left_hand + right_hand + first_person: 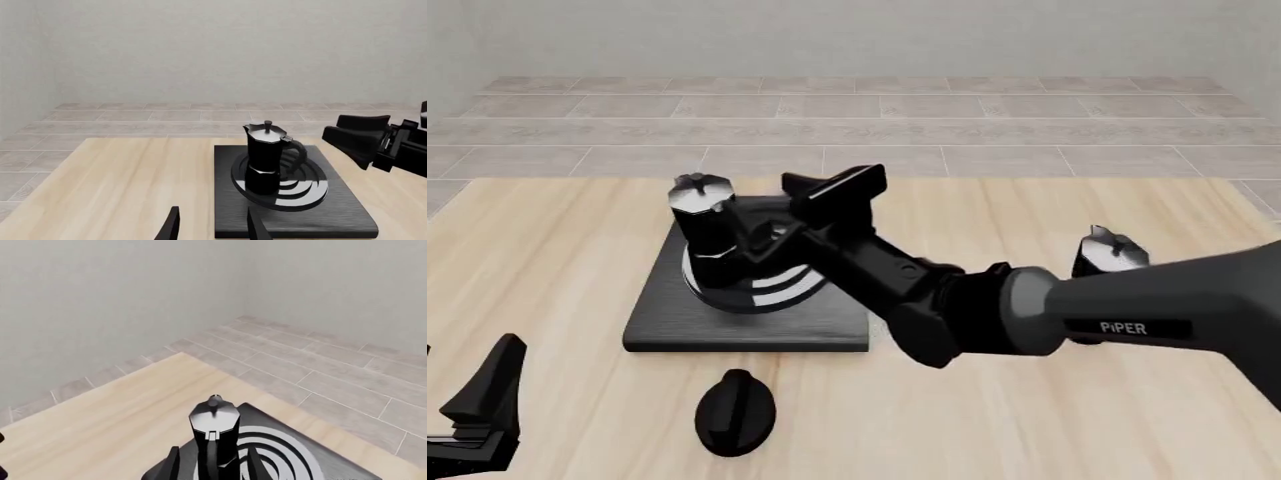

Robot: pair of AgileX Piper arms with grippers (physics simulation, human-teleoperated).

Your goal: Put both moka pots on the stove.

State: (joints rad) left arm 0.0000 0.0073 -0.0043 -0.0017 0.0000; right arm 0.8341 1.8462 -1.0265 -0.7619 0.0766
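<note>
Left wrist view: one pot (267, 157) stands upright on the stove (293, 200), over the left part of the burner rings. My left gripper (212, 226) shows two fingertips set apart with nothing between them. My right gripper (363, 140) comes in from the side, beside the pot's handle; contact is not clear here.

Front view: the left gripper (481, 405) sits low at the near left corner, well apart from everything. My right gripper (827, 200) reaches across the stove (747, 330) to the pot (705, 225). The second pot (1108, 255) stands on the surface (561, 250) at the right, largely hidden behind my right arm. A knob (735, 410) lies just in front of the stove.

Right wrist view: my right fingertips straddle the pot (215, 432) low down, handle toward me; I cannot tell whether they clamp it or stand narrowly open around it.

Risks, as I judge them: pulling the right gripper away crookedly would catch the handle and tip the pot. Swinging the right arm back could sweep the second pot over, since it stands just behind the arm. The first pot takes the left of the burner, so the second needs the remaining right part.
</note>
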